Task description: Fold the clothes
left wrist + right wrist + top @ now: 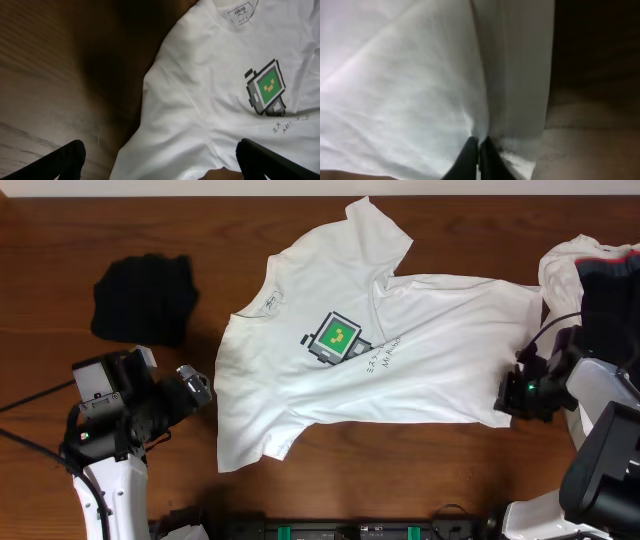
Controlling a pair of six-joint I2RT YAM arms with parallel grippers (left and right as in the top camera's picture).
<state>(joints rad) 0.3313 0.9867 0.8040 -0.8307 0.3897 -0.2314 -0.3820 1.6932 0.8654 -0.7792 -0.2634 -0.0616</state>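
A white T-shirt (380,350) with a green-and-grey pixel-robot print (337,338) lies spread face up on the wooden table, collar to the left. My right gripper (512,395) sits at the shirt's hem on the right. In the right wrist view its fingers (470,157) are pressed together with the white fabric (410,90) pinched and puckered at their tips. My left gripper (200,388) hovers at the shirt's lower left edge, jaws wide apart. In the left wrist view the shirt (225,100) fills only the right part of the space ahead of the spread fingers (70,157), which hold nothing.
A black garment (145,298) lies bunched at the far left of the table. A pile of white and dark clothes (598,270) sits at the right edge, behind my right arm. Bare wood (120,220) shows along the back and left.
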